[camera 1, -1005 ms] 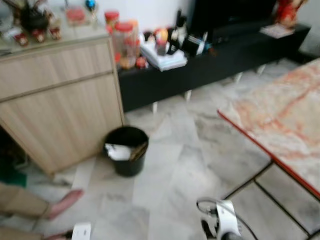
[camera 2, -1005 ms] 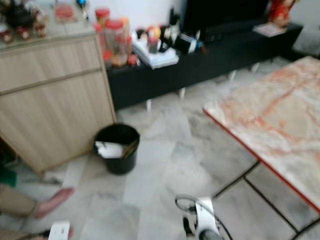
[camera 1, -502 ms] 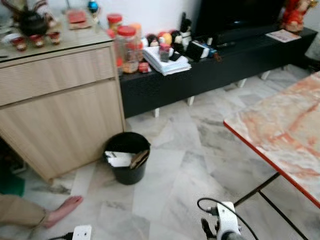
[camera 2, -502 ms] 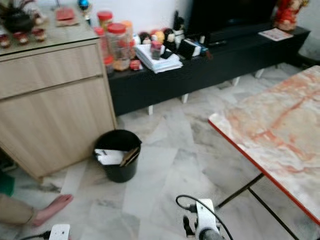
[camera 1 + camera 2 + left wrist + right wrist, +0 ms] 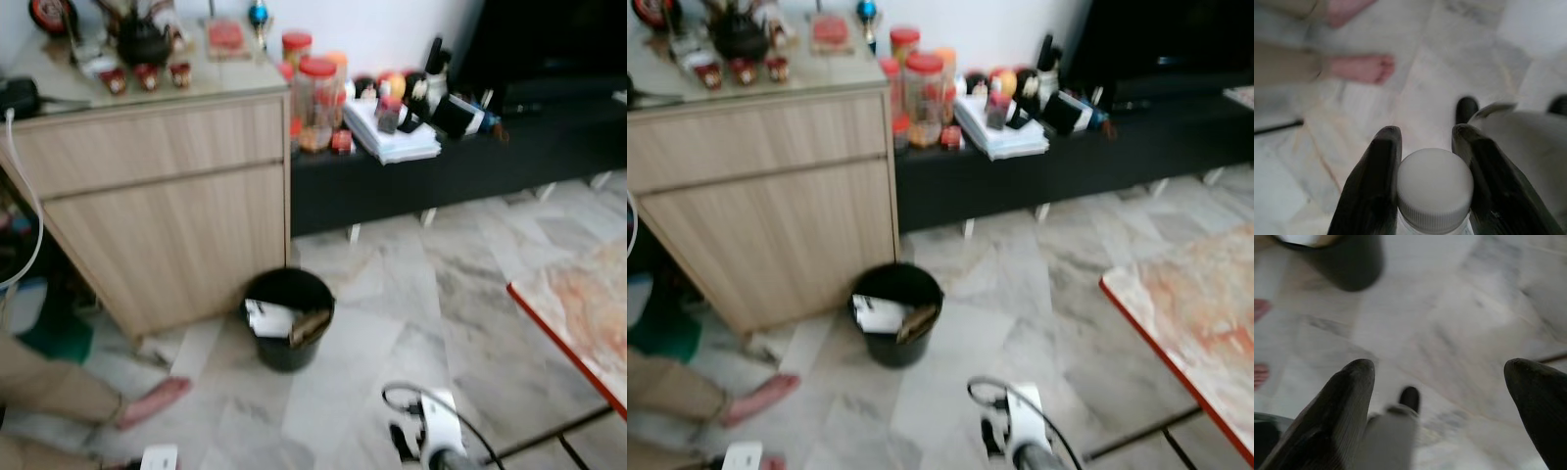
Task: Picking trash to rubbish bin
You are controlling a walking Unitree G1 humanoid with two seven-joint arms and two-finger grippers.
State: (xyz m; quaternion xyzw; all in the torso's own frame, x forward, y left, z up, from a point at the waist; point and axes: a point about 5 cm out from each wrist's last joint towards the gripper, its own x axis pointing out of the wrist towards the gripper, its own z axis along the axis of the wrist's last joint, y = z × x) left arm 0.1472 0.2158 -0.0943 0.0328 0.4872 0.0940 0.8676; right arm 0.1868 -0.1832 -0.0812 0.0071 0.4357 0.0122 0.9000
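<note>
Between the left gripper fingers sits a white-capped bottle; right gripper gapes wide.

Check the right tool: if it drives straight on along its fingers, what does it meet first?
Probably the marble floor. The right tool is open and points down at bare tile; the black bin sits off to the side of that line. Depth unclear.

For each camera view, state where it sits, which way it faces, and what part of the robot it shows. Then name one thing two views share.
Head eyes: on the head, looking down and forward at the bin, cabinet and floor; right arm at bottom.
Left wrist: looks along the left gripper, shut on a bottle, toward a person's foot.
Right wrist: looks along the open right gripper at the floor.
Shared: the bin shows in head and right wrist views.
</note>
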